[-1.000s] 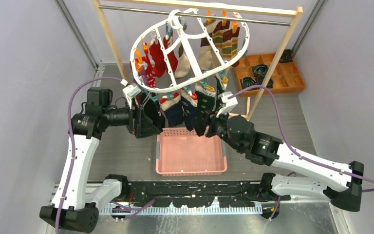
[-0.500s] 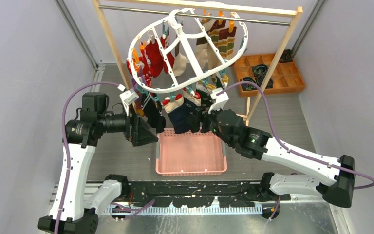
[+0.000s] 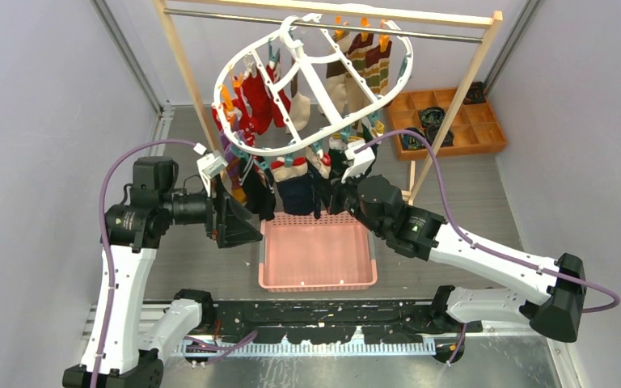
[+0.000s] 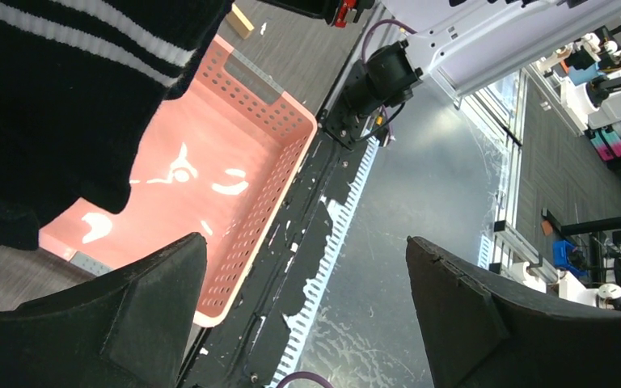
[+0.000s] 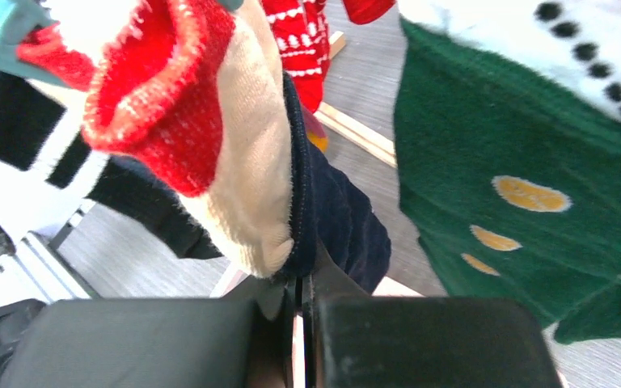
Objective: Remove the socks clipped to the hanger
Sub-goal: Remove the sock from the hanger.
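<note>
Little of the job is showing as done: the socks [image 3: 263, 93] are hanging clipped all round the hanger [image 3: 314, 85], and none is lying in the pink basket [image 3: 317, 284] below the fingers. The right fingers [image 5: 420, 339] are pinching a navy sock [image 5: 340, 218] by its side edge, with the arm stretching up and forward. The left fingers [image 4: 469, 315] are gaping wide and holding nothing, and a black striped sock [image 4: 48, 97] is dangling just above one of them.
</note>
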`<control>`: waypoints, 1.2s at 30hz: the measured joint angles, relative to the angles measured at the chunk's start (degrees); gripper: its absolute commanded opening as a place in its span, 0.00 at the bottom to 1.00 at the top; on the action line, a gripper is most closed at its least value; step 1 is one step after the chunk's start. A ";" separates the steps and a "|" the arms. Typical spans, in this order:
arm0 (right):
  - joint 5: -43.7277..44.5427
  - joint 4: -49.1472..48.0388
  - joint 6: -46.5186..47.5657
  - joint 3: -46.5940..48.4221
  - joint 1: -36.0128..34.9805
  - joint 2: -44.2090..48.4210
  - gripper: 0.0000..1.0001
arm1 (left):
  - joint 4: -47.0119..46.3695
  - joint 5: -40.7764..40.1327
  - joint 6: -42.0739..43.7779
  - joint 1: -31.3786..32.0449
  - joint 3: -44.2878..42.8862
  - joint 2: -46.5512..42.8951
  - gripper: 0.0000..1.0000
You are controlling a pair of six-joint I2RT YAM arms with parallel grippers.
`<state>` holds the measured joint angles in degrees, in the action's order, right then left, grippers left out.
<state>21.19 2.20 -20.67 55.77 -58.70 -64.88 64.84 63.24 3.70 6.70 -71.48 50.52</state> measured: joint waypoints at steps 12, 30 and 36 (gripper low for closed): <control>-11.65 3.50 -8.66 0.48 -5.95 6.38 0.01 | -7.98 5.35 -10.16 0.04 0.63 -1.66 0.90; -27.91 -1.25 -18.82 4.81 -9.38 5.70 0.01 | -17.46 8.02 -20.04 0.07 3.91 -2.29 0.95; -30.36 -2.93 -20.33 4.98 -9.51 4.46 0.01 | -21.92 8.61 -23.78 0.92 4.74 -3.91 0.93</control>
<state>-9.17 -0.73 -40.99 60.75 -68.20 -60.42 42.92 71.85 -20.08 7.62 -66.74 46.61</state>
